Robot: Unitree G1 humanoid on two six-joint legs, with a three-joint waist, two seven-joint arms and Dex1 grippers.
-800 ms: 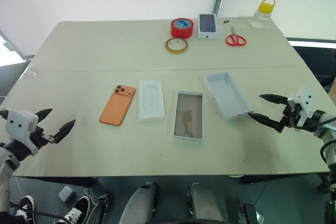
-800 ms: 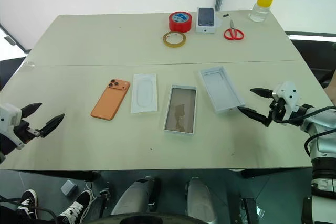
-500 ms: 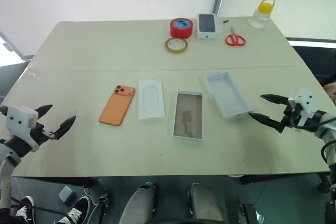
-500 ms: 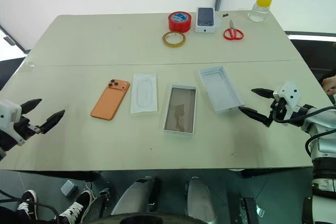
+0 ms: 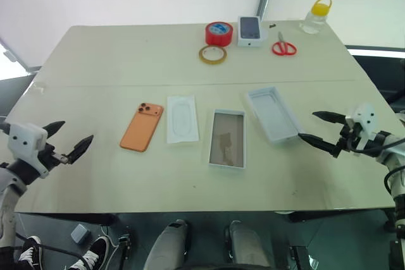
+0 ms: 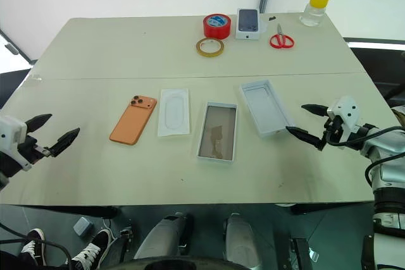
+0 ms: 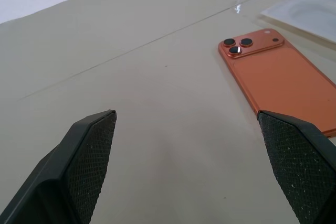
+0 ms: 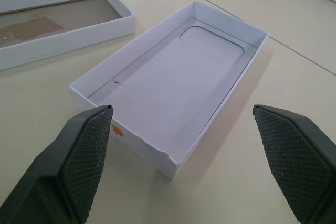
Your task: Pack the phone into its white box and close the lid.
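Two grippers hover over the left and right sides of your table (image 5: 95,80), both with jaws spread wide and nothing between them.

Item 1: your left gripper (image 5: 66,142), low at the table's near left corner, fingers released. The phone (image 5: 142,127) lies flat, camera block at its far end, at about 2 o'clock from these jaws, well apart; in the left wrist view it (image 7: 278,80) lies ahead of the right-hand finger (image 7: 302,163), untouched.

Item 2: your right gripper (image 6: 304,122), near the right edge, fingers released and aimed toward table centre. The lid (image 6: 266,107) lies open-side up at about 10 o'clock from it, its near corner just beside the lower fingertip; in the right wrist view it (image 8: 173,77) lies directly ahead between the spread fingers.

Item 3: the white box (image 5: 227,138), open, brownish floor showing, at table centre between phone and lid, at 9 o'clock from your right jaws.

Item 4: a flat white card (image 5: 182,119), between phone and box.

Item 5, far edge: yellow tape ring (image 5: 212,54), red tape roll (image 5: 219,33), small white box (image 5: 250,31), red-handled scissors (image 5: 284,47), and a yellow-capped bottle (image 5: 316,16).
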